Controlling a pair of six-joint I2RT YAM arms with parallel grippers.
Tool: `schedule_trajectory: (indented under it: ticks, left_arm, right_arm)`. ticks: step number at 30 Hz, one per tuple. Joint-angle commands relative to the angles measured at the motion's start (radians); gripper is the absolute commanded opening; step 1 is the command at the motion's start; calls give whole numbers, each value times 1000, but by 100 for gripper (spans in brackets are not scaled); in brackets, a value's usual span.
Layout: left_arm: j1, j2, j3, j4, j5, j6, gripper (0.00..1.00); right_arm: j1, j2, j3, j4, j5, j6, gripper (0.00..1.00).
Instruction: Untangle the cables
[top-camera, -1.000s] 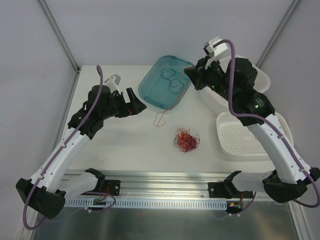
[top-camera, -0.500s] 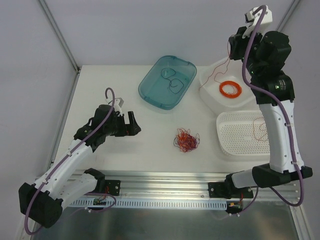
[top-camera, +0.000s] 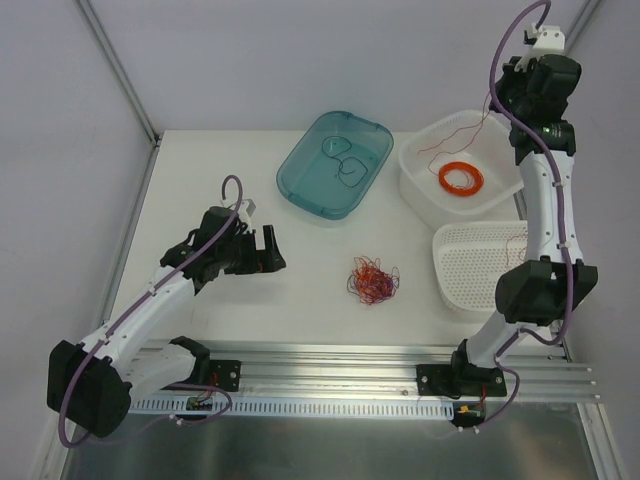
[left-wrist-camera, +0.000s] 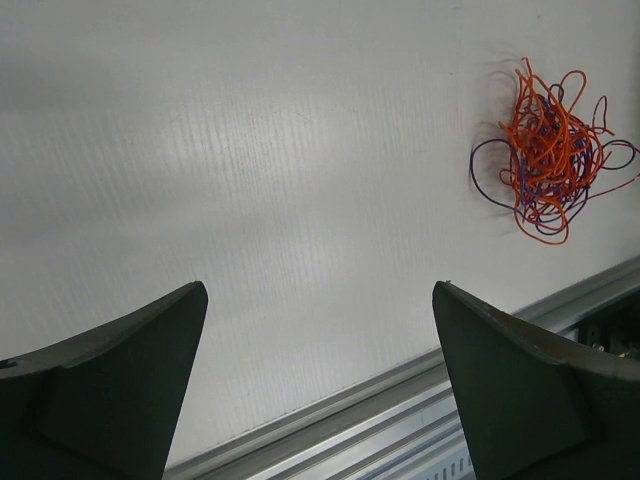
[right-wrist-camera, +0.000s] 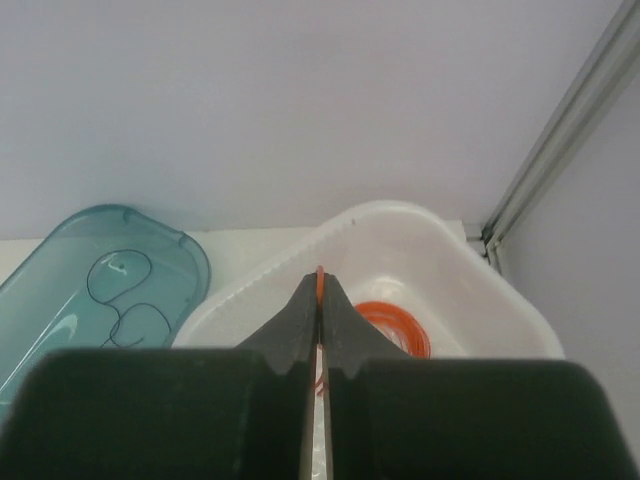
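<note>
A white bench fills a pale, grey-walled booth, with a metal rail along its near edge; on it sit a teal tray, a white tub holding an orange coil, and a white perforated basket. The wad of cables — red, orange and dark strands — lies near the bench's middle, touched by nothing. The left pincer hovers to its left, jaws spread wide and empty. The right pincer is raised high above the tub, jaws pressed together on a thin red cable that droops toward the tub
</note>
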Motion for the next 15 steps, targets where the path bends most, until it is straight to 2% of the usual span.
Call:
schedule_trajectory:
  ticks: [1,3,4,5,6,7,10,12,15]
  left_arm:
    - [3,10,0,11,29,-2,97]
    - [3,16,-2,11,36,-8,97]
    - [5,18,0,11,39,-14,97]
    - [3,21,0,11,41,-18,97]
    - [2,21,0,11,46,-21,97]
    - [2,21,0,11,49,-22,97]
    - [-3,21,4,11,58,-21,97]
    - [-6,25,7,11,66,-18,98]
    - [-10,42,13,11,82,-11,98]
  right_arm:
    - [-35,20,-86,124,-68,106,1]
    - [-51,41,-137,142,-64,136,1]
    - [-58,85,-134,133,-67,154,7]
    - [-67,106,-122,92,-68,157,15]
    - [-70,151,-85,66,-74,159,36]
    - [-75,169,-65,5,-78,154,46]
    - [-75,186,-20,-68,-56,153,66]
    - [-73,143,-46,-74,-42,163,77]
    - [-67,60,-105,-90,-16,177,83]
